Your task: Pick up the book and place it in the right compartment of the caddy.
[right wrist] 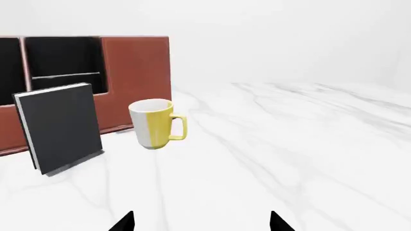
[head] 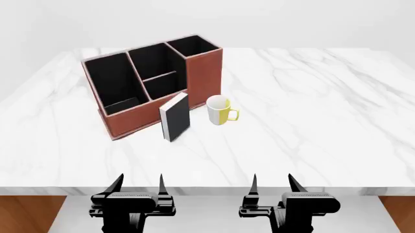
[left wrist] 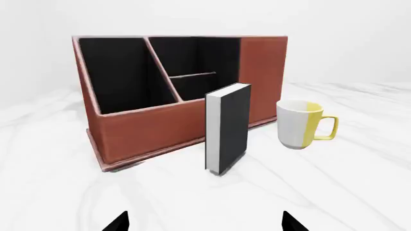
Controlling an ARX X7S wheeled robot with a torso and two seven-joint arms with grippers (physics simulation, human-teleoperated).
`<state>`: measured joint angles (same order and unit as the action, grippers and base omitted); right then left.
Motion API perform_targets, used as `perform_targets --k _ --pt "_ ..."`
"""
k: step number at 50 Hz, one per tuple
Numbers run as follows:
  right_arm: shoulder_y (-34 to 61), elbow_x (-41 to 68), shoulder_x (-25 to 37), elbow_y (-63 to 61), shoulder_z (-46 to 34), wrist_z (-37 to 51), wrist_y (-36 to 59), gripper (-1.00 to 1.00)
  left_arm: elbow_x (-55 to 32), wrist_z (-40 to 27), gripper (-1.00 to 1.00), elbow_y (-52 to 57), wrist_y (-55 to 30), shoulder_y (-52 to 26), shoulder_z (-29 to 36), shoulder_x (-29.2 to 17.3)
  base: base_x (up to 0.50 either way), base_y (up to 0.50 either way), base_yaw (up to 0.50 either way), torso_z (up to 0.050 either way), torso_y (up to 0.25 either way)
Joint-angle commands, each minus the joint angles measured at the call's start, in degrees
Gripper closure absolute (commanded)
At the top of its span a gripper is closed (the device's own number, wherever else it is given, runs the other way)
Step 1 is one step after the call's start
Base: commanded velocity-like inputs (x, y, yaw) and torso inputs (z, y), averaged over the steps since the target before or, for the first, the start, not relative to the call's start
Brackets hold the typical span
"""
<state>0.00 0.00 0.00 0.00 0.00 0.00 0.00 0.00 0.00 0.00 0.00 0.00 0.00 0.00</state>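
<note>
Book (head: 174, 116) is standing upright on the table (head: 311, 116), just in front of the caddy (head: 139, 119) w/ the mug (head: 219, 110) just beside it; nothing's been grasped yet, so this looks like the pre-reach step. Left gripper (head: 139, 186) and right gripper (head: 271, 185) are both hanging at the near table edge, well apart from the book, jaws spread and holding nothing. Next move prob. calls for one gripper reaching fwd, pinching the book across its thin sides w/o tipping it or bumping the mug, then lifting it over to the tall right compartment (head: 193, 46).
</note>
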Motion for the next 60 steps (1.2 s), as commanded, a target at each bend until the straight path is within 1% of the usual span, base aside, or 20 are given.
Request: perform_targets --k 1,9,17,30,31,32,51,55,57,58,60 --pt "-0.2 0.7 0.9 -0.1 -1.2 1.2 -0.2 -1.0 -0.9 -1.1 -1.0 -0.7 0.4 -0.2 0.9 -0.9 0.0 0.0 0.0 0.0 0.0" --pt "-0.3 2.2 2.3 -0.5 -2.9 3.0 -0.1 -1.0 -2.3 -2.9 -1.0 -0.2 -0.2 -0.1 2.7 -2.3 0.0 0.0 0.0 0.0 0.0" --pt "-0.4 3.2 3.1 -1.0 -3.9 4.0 0.2 -1.0 -3.0 -3.9 -1.0 -1.7 0.9 -0.6 3.7 -3.2 0.0 0.0 0.0 0.0 0.0" --pt "-0.4 4.2 4.0 -0.8 -5.1 5.2 0.0 -1.0 -3.5 -5.3 -1.0 -1.3 -1.0 -0.9 5.1 -4.2 0.0 0.0 0.0 0.0 0.0" --pt "-0.7 -5.2 0.8 0.9 -1.7 4.0 -4.9 -1.0 3.8 -2.3 -1.0 -3.5 1.4 -0.6 2.0 -0.8 0.0 0.0 0.0 0.0 0.0" --pt "-0.6 0.9 0.7 -1.0 -1.2 1.4 0.3 -1.0 0.1 -1.5 -1.0 -1.4 -1.1 -0.6 1.1 -0.8 0.0 0.0 0.0 0.0 0.0" --pt "-0.4 3.5 3.5 -1.6 -4.1 4.8 0.9 -1.0 -2.1 -5.0 -1.0 -1.1 -1.2 -0.9 3.8 -3.3 0.0 0.0 0.0 0.0 0.0" --pt "-0.8 4.8 3.9 -6.4 -3.7 5.5 2.1 -1.0 -1.7 -6.1 -1.0 4.2 -1.9 -0.4 3.8 -4.1 0.0 0.0 0.0 0.0 0.0" --pt "-0.8 5.0 4.0 -6.5 -3.9 5.7 2.1 -1.0 -1.9 -6.3 -1.0 4.2 -2.0 -0.4 4.0 -4.3 0.0 0.0 0.0 0.0 0.0" --pt "-1.7 5.6 4.1 -13.2 -3.1 6.4 1.4 -1.0 0.0 -7.5 -1.0 9.9 -1.5 0.1 3.7 -5.0 0.0 0.0 0.0 0.0 0.0" --pt "-2.0 6.3 4.3 -15.7 -2.9 6.5 0.2 -1.0 0.5 -8.1 -1.0 12.7 -1.9 0.4 3.6 -5.4 0.0 0.0 0.0 0.0 0.0"
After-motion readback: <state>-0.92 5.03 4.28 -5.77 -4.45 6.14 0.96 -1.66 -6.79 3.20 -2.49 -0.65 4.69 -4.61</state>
